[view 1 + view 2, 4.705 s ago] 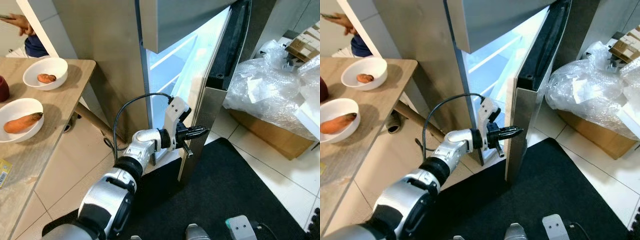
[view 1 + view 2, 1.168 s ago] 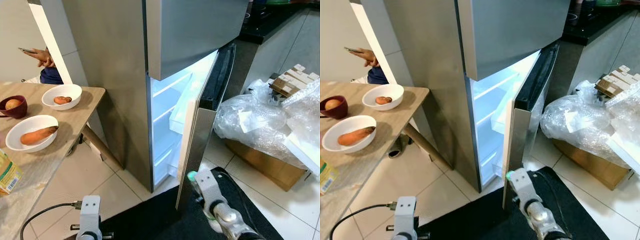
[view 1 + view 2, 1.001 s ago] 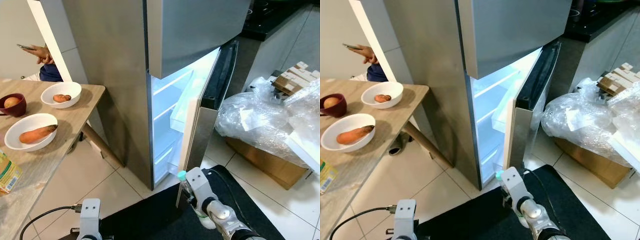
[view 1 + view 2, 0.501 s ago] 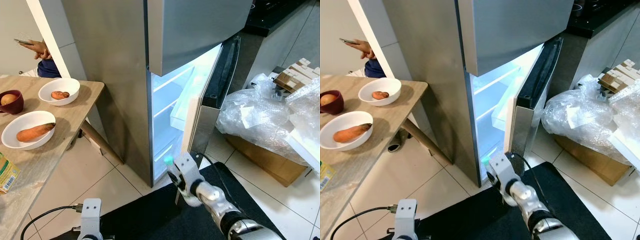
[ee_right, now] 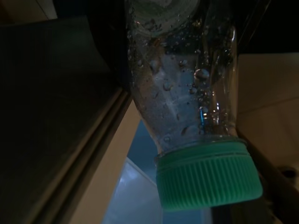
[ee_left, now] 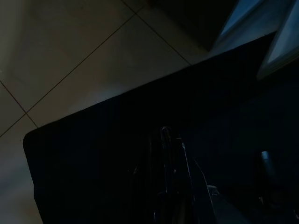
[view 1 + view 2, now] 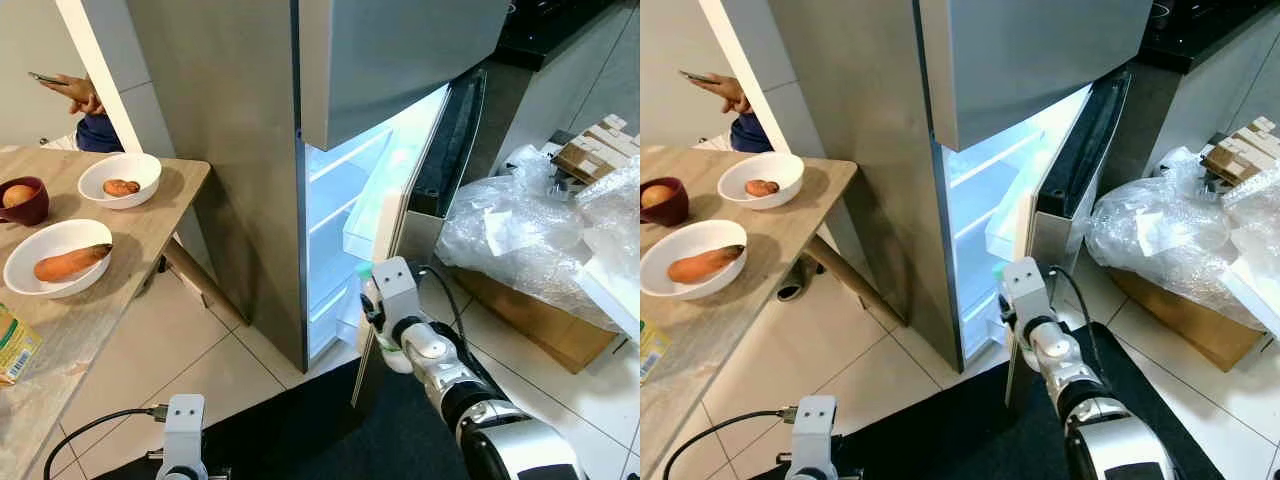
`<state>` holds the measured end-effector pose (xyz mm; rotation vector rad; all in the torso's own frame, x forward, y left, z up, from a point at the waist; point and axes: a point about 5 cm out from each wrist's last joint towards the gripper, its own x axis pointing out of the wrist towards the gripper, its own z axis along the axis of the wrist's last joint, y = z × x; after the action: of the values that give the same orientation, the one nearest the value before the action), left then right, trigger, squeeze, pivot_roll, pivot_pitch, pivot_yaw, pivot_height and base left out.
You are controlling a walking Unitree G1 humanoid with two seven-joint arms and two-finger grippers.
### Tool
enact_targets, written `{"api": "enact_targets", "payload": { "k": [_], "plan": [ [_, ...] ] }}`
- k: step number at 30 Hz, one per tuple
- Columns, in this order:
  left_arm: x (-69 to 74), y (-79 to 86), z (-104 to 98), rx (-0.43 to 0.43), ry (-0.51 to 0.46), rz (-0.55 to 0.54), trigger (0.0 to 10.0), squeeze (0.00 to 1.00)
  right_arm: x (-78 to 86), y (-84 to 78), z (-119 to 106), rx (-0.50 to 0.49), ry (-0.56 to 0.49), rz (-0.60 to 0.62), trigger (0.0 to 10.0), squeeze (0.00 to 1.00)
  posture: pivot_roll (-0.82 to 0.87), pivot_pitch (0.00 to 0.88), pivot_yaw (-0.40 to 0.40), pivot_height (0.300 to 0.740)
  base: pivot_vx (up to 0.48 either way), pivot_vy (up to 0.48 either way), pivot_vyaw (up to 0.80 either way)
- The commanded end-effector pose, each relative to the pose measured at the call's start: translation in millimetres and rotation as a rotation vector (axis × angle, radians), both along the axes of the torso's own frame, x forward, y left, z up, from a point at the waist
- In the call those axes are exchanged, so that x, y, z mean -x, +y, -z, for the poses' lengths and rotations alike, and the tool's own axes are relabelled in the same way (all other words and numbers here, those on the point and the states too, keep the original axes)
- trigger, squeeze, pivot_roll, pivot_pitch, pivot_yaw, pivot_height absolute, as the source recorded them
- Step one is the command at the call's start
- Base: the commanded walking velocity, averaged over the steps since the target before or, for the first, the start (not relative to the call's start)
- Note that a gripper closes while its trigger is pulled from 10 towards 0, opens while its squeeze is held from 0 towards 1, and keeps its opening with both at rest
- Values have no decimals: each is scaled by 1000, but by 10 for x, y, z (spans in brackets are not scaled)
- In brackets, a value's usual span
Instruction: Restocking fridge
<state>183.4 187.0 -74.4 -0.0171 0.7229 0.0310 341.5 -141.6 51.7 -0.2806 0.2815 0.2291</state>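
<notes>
Far left: wooden table (image 7: 150, 225) holds a maroon bowl (image 7: 20, 200), two white bowls (image 7: 60, 262) with a sweet potato (image 7: 70, 262) and a smaller root, plus a carton corner (image 7: 14, 345); a person's hand (image 7: 78, 92) with a phone shows behind it. Left gripper (image 6: 164, 154) hangs idle low over the black mat (image 7: 300, 430), fingers pressed together. Centre: fridge (image 7: 250, 150) on pale tiled floor (image 7: 150, 370), lower door (image 7: 400, 220) ajar, lit shelves and door bin visible. Right gripper (image 7: 378, 300) sits at the door's free edge, pinching a clear bottle (image 5: 187, 107) with green cap (image 5: 208, 175) pointing at the lit interior. Step looks like carry-in of the bottle. Next move likely needs threading the gap between door edge and cabinet, or widening the door first; clearance looks tight. Far right: plastic-wrapped boxes (image 7: 540, 230) on the floor, dark counter behind.
</notes>
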Motion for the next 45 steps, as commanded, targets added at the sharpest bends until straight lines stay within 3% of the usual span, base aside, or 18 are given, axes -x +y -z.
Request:
{"api": "enact_targets", "payload": {
  "k": [1,4,6,11,14,16,18,19,21,22,25,28,32,39,45],
  "plan": [
    [21,-30,15,3,7,7,10000,0,22,-167,46,10,23,98,10000,0,-103,74,5,740,0,0,0],
    [16,-28,13,3,7,7,10000,0,27,-210,52,9,27,123,10000,0,-105,70,8,740,0,0,0],
    [-9,-21,1,2,3,11,10000,0,43,-339,65,14,31,183,10000,0,-109,66,11,740,0,0,0],
    [-40,-22,-13,0,-2,17,10000,0,69,-487,77,30,35,241,10000,0,-108,66,12,740,0,0,0],
    [-57,-18,-22,-1,-6,16,10000,0,148,-736,122,58,53,329,10000,0,-102,66,12,740,0,0,0],
    [-58,-16,-23,-1,-7,15,10000,0,171,-795,133,62,58,349,10000,0,-102,66,12,740,0,0,0],
    [-49,-3,-20,-4,-6,15,10000,0,258,-971,178,90,76,396,10000,0,-99,65,14,740,0,0,0],
    [-49,-3,-20,-4,-6,15,10000,0,258,-971,178,90,76,396,10000,0,-99,65,14,740,0,0,0],
    [-29,16,-13,-8,-1,15,10000,0,393,-1190,243,118,105,453,10000,0,-100,63,19,740,0,0,0],
    [-29,16,-13,-8,-1,15,10000,0,393,-1190,243,118,105,453,10000,0,-100,63,19,740,0,0,0],
    [-22,46,-12,-15,4,17,10000,0,609,-1473,329,157,146,529,10000,0,-102,64,27,740,0,0,0],
    [-30,53,-15,-18,5,20,10000,0,706,-1566,371,172,164,561,10000,0,-104,64,30,740,0,0,0],
    [-46,56,-23,-21,4,27,10000,0,826,-1582,468,191,196,563,10000,0,-108,59,37,740,0,0,0],
    [-72,42,-33,-19,0,34,10000,0,917,-1453,606,191,230,527,10000,0,-114,57,40,740,0,0,0],
    [-86,17,-36,-13,-4,34,10000,0,1002,-1178,783,202,276,422,10000,0,-119,64,34,740,0,0,0]
  ]
}}
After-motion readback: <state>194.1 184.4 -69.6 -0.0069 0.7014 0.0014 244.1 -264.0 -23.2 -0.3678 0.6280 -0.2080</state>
